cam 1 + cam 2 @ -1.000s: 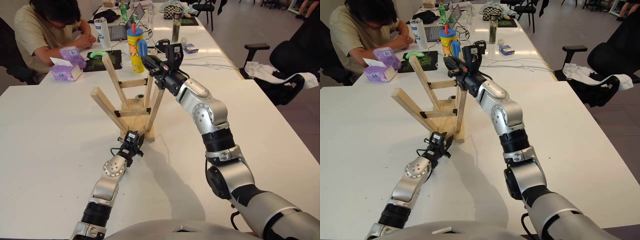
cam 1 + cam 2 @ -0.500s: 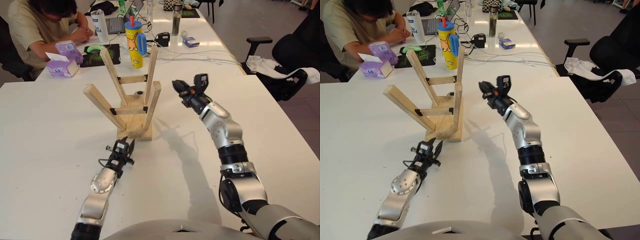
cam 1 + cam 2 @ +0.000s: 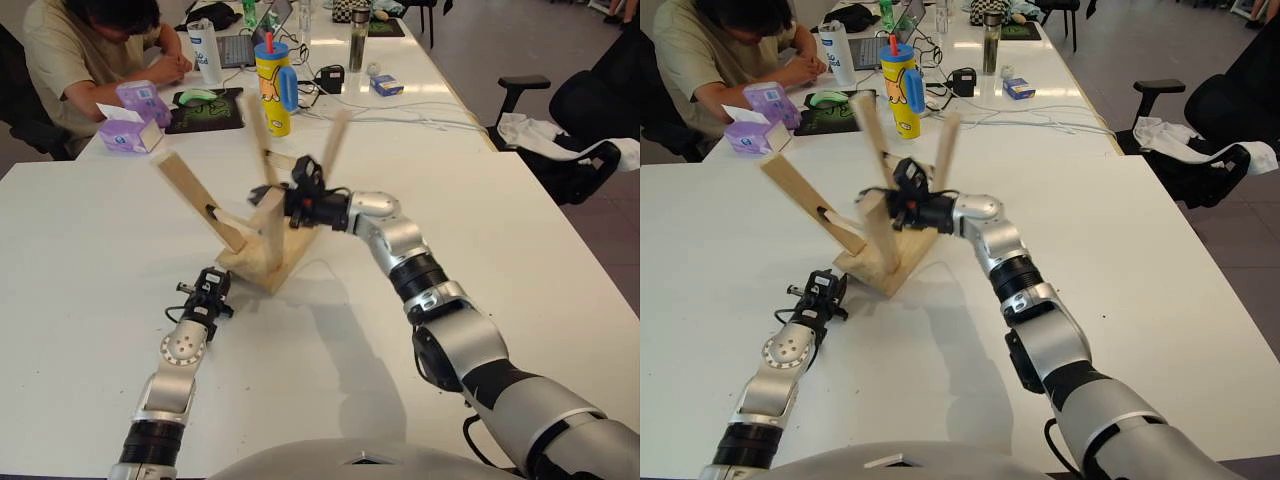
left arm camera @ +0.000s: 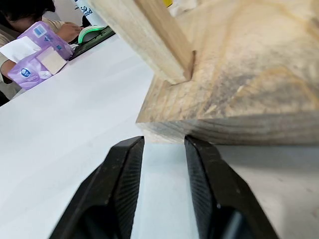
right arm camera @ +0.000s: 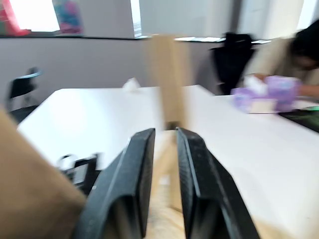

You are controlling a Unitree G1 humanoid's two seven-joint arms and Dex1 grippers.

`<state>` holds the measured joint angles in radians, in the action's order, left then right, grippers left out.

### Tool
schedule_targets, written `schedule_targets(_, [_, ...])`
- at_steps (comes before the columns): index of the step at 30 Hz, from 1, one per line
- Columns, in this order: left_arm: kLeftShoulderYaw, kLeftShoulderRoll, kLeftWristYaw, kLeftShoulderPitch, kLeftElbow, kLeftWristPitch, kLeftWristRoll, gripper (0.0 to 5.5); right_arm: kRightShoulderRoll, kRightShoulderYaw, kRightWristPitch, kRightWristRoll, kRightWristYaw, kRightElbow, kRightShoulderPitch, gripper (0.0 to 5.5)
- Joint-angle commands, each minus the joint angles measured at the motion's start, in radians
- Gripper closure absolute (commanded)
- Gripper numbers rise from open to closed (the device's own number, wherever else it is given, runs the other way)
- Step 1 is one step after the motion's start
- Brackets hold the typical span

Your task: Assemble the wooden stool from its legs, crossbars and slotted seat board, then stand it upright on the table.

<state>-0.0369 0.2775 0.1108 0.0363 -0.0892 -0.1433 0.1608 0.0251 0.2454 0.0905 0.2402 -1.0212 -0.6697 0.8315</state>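
The wooden stool [image 3: 262, 262] is assembled and upside down, resting flat on its seat board with the legs [image 3: 185, 185] splayed upward. My right gripper [image 3: 285, 203] is in among the legs at crossbar height. Its fingers [image 5: 139, 169] stand nearly together with nothing between them. My left gripper [image 3: 212, 283] lies low on the table, just short of the seat board's near corner [image 4: 164, 127]. Its fingers [image 4: 124, 164] are a little apart, holding nothing.
A yellow cup [image 3: 271, 85], purple tissue packs [image 3: 128, 128], a bottle and cables lie on the far table, where a person sits. An office chair [image 3: 585, 130] stands off the right edge. Bare white tabletop [image 3: 520, 260] spreads right of the stool.
My right gripper left the far leg's top, swung out right, then came in low among the legs. The stool has turned. My left gripper drew back and narrowed its fingers.
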Motion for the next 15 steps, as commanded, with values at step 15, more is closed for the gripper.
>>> schedule_targets(15, [0.01, -0.095, -0.074, 0.168, 0.212, -0.093, -0.004, 3.95, -0.129, 0.015, 0.516, 0.109, 0.487, 1.096, -0.836, 4.69])
